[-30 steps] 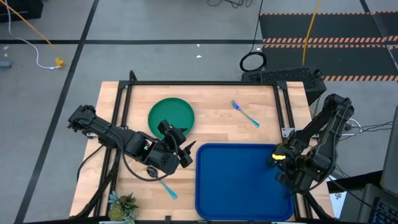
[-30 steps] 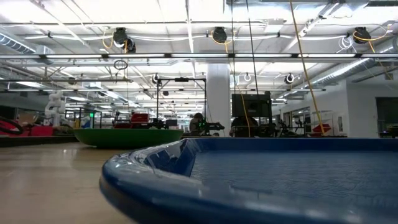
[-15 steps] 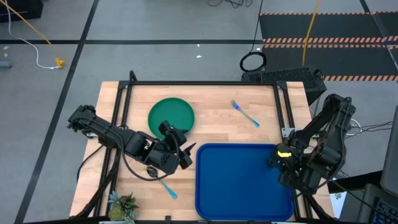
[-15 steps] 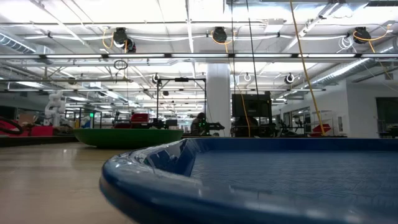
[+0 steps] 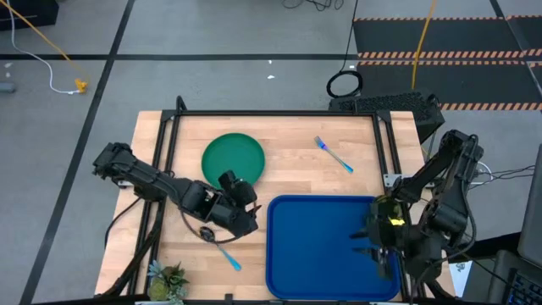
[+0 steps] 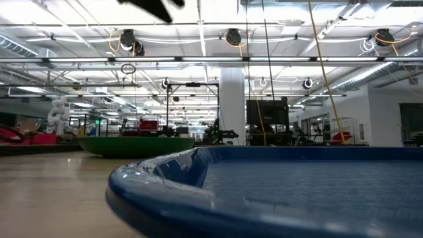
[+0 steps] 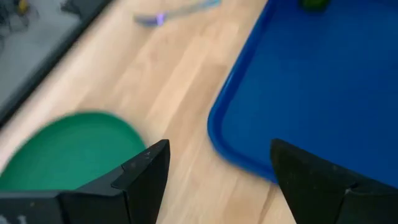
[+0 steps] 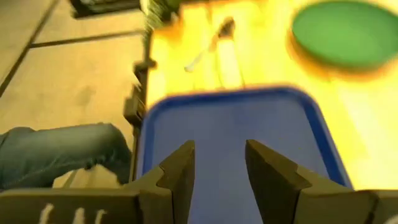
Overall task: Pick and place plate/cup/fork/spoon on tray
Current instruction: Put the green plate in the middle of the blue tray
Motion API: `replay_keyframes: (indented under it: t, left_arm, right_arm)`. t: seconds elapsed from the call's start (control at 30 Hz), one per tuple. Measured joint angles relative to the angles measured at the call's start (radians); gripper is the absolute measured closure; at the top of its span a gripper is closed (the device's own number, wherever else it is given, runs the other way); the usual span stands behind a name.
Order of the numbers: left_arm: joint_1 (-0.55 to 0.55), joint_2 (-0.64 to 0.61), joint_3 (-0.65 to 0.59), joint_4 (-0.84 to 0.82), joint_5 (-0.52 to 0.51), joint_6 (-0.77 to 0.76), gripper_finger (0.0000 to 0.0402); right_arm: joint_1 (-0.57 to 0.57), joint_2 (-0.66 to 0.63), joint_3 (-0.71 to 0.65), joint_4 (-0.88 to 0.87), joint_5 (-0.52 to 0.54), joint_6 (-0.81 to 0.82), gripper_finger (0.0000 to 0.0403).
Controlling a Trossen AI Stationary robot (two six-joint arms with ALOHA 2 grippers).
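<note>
Plate (image 5: 233, 156) lies flat on the wood left of centre in the high view, above the tray (image 5: 318, 246), which fills the lower middle. Left gripper (image 7: 214, 171) hangs with fingers spread and empty between plate and tray. Right gripper (image 8: 219, 168), fingers parted, empty, hovers over the tray's right edge.

One camera looks straight down on the whole table (image 5: 296, 144), one sits at tabletop height close against the tray (image 6: 277, 192) rim, and both wrist cameras look down at tray and plate (image 7: 68, 149).
</note>
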Motion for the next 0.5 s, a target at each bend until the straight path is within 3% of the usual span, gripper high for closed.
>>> replay_keyframes:
  t: [0.23,0.5]
  left_arm:
    - [0.055,0.0,-0.126,0.003,0.143,0.014,0.0124]
    - [0.094,0.0,-0.243,-0.011,0.198,0.131,0.0124]
  right_arm:
    - [0.0,0.049,0.0,0.178,0.091,-0.272,0.0271]
    - [-0.002,0.082,0.0,0.184,0.12,-0.333,0.0271]
